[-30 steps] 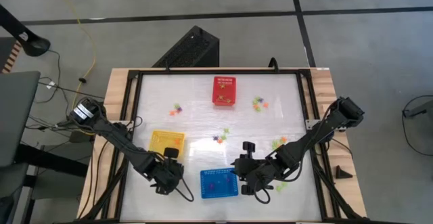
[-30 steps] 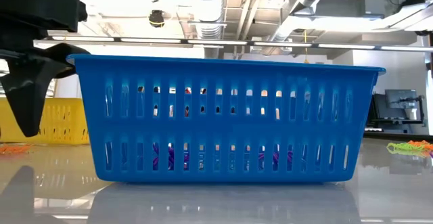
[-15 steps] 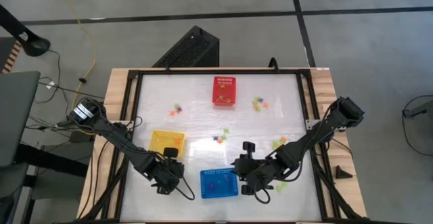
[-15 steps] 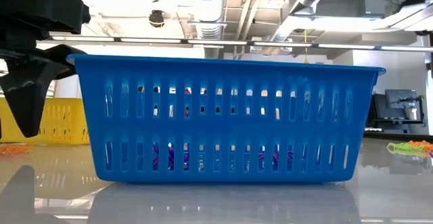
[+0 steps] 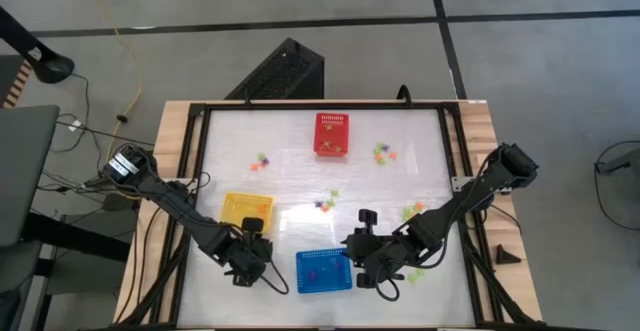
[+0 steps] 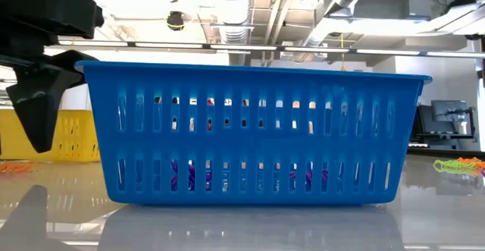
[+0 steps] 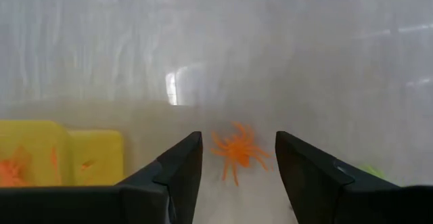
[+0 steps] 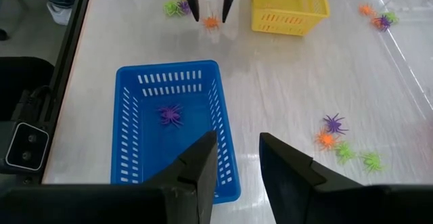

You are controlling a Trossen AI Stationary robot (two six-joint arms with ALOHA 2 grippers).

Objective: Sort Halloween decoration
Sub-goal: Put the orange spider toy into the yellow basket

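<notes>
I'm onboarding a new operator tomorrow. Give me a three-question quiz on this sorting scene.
1. True or false: the blue basket holds a purple spider.
2. The orange spider between the left gripper fingers lies: A) in the yellow basket, B) on the table, C) in the red basket.
3. What colour is the basket nearest the right gripper?

Key: 1 true; 2 B; 3 blue.
</notes>
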